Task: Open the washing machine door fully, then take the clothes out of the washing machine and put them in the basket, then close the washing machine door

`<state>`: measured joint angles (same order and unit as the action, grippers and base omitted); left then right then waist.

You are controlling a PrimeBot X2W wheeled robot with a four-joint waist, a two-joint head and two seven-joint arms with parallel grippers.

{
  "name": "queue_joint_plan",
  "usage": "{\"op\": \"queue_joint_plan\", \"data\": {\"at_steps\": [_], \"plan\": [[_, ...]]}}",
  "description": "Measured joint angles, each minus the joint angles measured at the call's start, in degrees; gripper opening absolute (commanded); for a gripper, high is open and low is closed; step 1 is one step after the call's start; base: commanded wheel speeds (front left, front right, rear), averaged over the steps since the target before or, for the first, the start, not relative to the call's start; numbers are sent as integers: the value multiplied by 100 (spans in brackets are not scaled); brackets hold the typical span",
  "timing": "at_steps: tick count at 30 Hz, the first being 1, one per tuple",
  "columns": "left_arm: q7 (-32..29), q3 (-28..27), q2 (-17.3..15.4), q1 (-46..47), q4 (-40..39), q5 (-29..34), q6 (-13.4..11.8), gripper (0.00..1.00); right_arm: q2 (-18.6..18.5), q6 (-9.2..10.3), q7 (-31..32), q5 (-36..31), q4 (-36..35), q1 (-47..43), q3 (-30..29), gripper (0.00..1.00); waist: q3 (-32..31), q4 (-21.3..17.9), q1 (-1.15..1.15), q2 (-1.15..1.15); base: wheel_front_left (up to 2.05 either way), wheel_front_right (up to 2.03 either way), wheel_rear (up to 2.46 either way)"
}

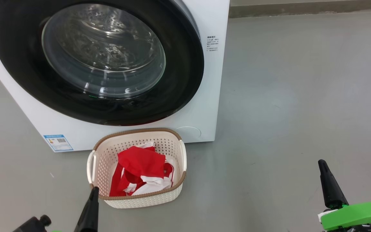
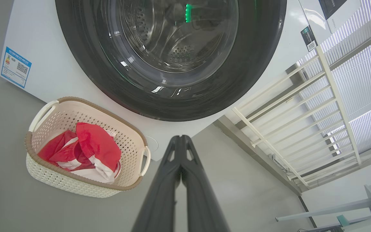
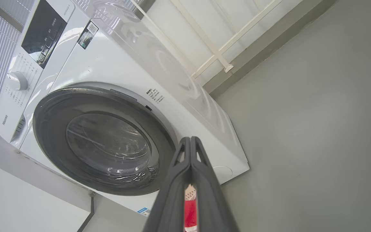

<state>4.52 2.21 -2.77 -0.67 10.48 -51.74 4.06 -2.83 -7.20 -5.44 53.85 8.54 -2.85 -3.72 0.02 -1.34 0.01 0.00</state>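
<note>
The washing machine door [image 1: 103,51] is shut; the clothes [image 1: 142,169] — red and white — are heaped in the basket [image 1: 134,131] on the floor [image 1: 285,96] before the washing machine [image 1: 209,96]. Left claw [image 2: 180,139] and right claw [image 3: 190,140] are held closed, empty.

Bright, even, diffuse light fills all three views, leaving only a faint soft shadow beside the basket [image 1: 147,199] on the floor [image 1: 301,96]. White streaks of glare and a green glint cross the door [image 2: 172,42] glass, and the slatted window [image 2: 366,80] is washed out. Both wrist views bow straight edges toward their corners.
</note>
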Motion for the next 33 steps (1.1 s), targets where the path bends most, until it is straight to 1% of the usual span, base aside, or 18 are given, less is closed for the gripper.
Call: {"op": "queue_joint_plan", "data": {"at_steps": [33], "plan": [[-554,-310,1,238,261,-2208,127,0,-40,0,536,2161,353,350,-94,0,9,74,0,0,0,0,0]]}}
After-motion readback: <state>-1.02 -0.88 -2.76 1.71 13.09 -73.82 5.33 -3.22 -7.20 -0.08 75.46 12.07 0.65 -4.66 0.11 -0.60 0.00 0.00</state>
